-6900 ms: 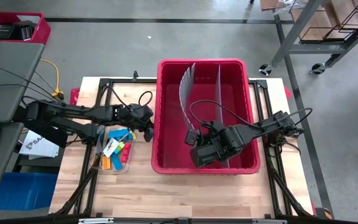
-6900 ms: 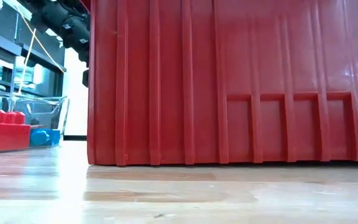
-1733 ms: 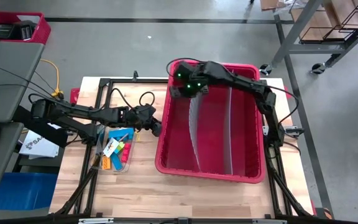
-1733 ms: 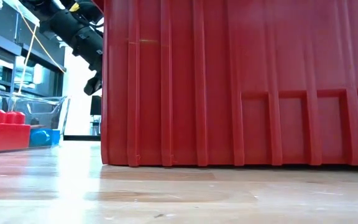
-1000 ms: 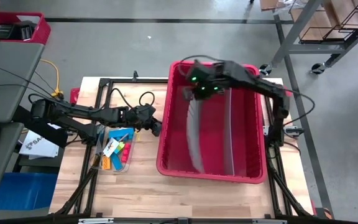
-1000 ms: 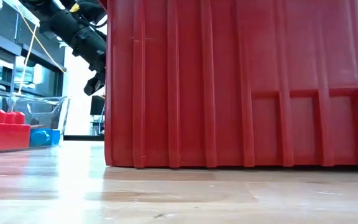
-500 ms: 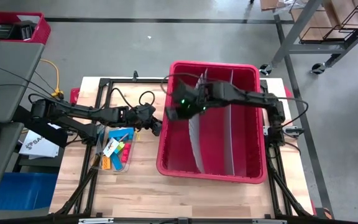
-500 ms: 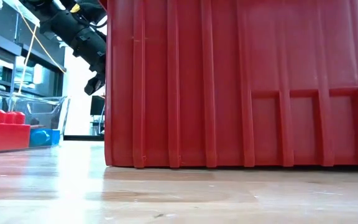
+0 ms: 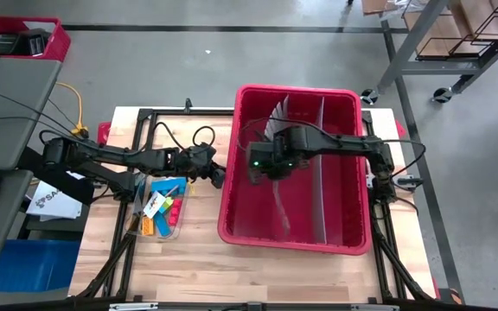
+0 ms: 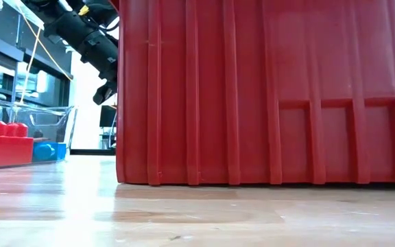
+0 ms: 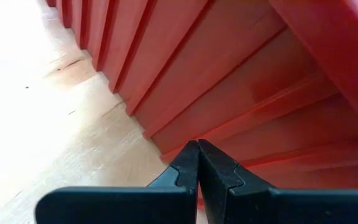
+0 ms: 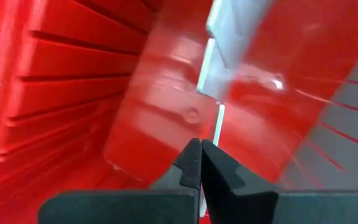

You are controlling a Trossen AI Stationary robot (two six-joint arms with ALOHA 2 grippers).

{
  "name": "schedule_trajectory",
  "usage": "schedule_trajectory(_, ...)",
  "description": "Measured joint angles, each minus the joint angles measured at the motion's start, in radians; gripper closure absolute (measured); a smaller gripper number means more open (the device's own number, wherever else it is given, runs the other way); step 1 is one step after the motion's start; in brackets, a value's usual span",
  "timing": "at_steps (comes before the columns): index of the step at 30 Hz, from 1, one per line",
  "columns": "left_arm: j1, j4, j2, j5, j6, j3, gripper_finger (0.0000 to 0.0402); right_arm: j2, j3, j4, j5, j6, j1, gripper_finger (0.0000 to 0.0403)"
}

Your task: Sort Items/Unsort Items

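The items (image 9: 161,210), small coloured blocks and pieces, lie in a clear tray on the table's left; the low view shows a red block (image 10: 2,147) and a blue piece (image 10: 46,151) of them. My left gripper (image 9: 218,179) is shut beside the outer left wall of the large red bin (image 9: 229,203), its tips (image 11: 197,148) close to that wall. My right gripper (image 9: 264,168) is shut and points down inside the bin's left part, at the bent grey divider (image 9: 282,207). My left gripper's shut tips stand right at the bin's ribbed outer left wall (image 11: 185,118), slanting down from the table's left; I cannot tell whether they touch it. My right gripper's shut tips come from above at the thin top edge of the bent divider (image 12: 219,124); whether they touch it I cannot tell.
A second, straight grey divider (image 9: 318,173) stands in the bin's right part. A sheet of paper (image 9: 48,200) lies off the table's left edge. Bare wood (image 9: 232,272) runs along the near edge in front of the bin.
My right gripper has swung from the bin's far left corner toward the near edge and sunk lower into the bin, still shut. The left divider's curve has shifted: its near end now sits a little more to the right.
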Motion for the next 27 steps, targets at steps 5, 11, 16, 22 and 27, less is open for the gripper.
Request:
schedule_trajectory(5,0.000,0.001,0.000,-0.001,0.000,0.000,0.0401,0.002,-0.005,-0.013,-0.011,-0.001,0.002,0.0403)
schedule_trajectory(11,0.000,0.000,0.000,-0.006,0.000,0.000,0.0401,0.005,-0.010,-0.006,0.000,0.011,0.005,0.0403)
schedule_trajectory(16,0.000,0.000,0.000,-0.008,0.000,0.000,0.0401,0.006,0.029,0.010,0.004,0.039,0.029,0.0403)
schedule_trajectory(22,0.000,0.001,0.001,-0.009,0.000,0.000,0.0401,-0.059,0.160,0.046,0.179,0.059,0.060,0.0403)
schedule_trajectory(27,0.000,0.013,0.001,0.002,0.002,0.000,0.0401,-0.205,0.014,0.017,0.216,0.198,0.113,0.0403)
